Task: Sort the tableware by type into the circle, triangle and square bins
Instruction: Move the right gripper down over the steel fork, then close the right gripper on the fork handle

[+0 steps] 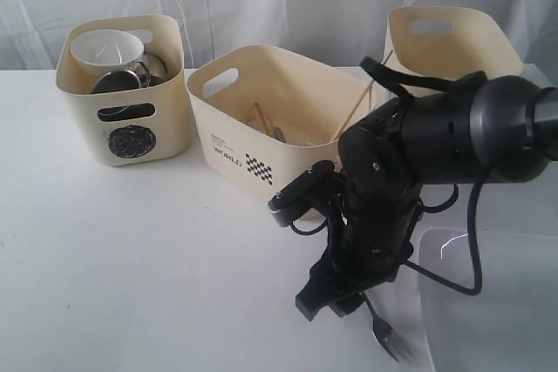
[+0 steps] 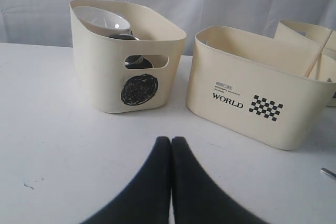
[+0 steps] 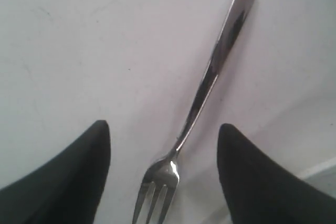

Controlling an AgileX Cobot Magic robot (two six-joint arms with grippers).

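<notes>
Landmark: WORLD bin, a cream plastic tub with a cut-out handle, black "WORLD" lettering and a chequered patch on its front wall. It stands on the white table. Which shape mark it bears cannot be told.
Fork, appearance: the fork is polished steel in one piece, with a slim flat handle that widens to a squared end, a narrow neck and short tines. Its surface mirrors dark and light bands.
Fork, location: flat on the table in front of the WORLD bin, off toward that bin's right end, with the handle toward the bin and the tines away from it.
Right gripper: the right gripper hangs directly over the fork, jaws wide apart, one black finger on either side of the neck. Neither finger touches the fork.
Left gripper: the left gripper faces the front of the WORLD bin, fingers pressed together with nothing between them.
Circle bin: the circle bin is left of the WORLD bin and apart from it, with a black scribbled circle below its handle slot.
Circle bin, contents: white bowl uppermost, steel mugs beneath.
WORLD bin, contents: wooden chopsticks leaning against the walls.
Third bin: the third bin is behind the WORLD bin's right end. Its mark is hidden.
Plate: the white square plate is in front of the WORLD bin and right of it, just beside the fork.
</notes>
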